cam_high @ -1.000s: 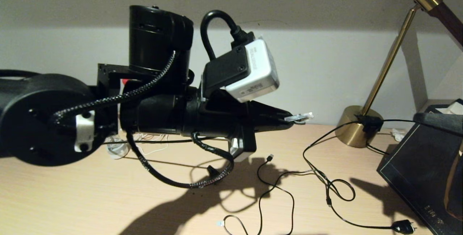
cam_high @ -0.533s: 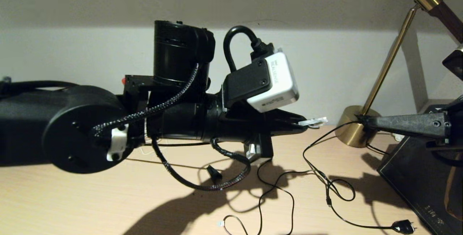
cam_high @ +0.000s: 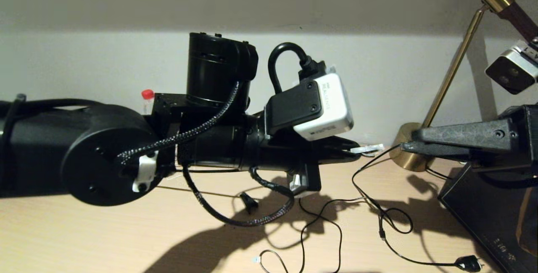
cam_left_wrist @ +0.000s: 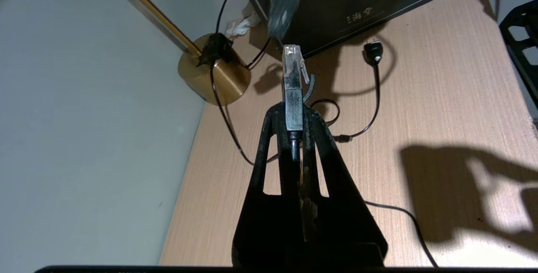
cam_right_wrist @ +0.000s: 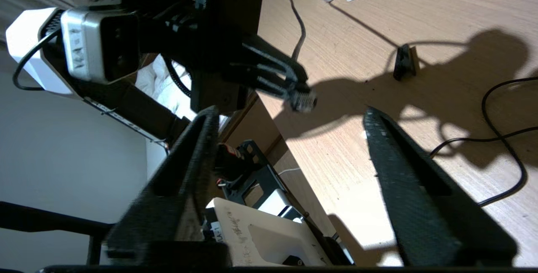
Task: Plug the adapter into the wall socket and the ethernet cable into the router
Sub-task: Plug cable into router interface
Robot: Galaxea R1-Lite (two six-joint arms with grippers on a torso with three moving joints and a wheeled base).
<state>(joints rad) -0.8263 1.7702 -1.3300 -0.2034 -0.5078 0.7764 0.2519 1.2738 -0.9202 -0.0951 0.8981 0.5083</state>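
My left gripper (cam_high: 356, 150) reaches across above the wooden table (cam_high: 84, 231) and is shut on the ethernet cable, whose clear connector (cam_high: 369, 148) sticks out past the fingertips. In the left wrist view the connector (cam_left_wrist: 293, 68) stands straight out of the shut left gripper (cam_left_wrist: 293, 115), with the black cable running back between the fingers. My right gripper (cam_high: 407, 145) comes in from the right, open, its tips a short gap from the connector. In the right wrist view the connector (cam_right_wrist: 303, 101) hangs just beyond the open right gripper (cam_right_wrist: 290, 115). The wall socket and router are out of view.
A brass lamp base (cam_high: 414, 157) with a slanted stem stands at the wall behind the right gripper. A dark flat box (cam_high: 483, 210) lies at the right edge. Loose black cables (cam_high: 336, 227) and a black plug (cam_high: 467, 263) lie on the table below the grippers.
The left arm has moved right with the connector. The right gripper has come in from the right, level with the connector, and opened.
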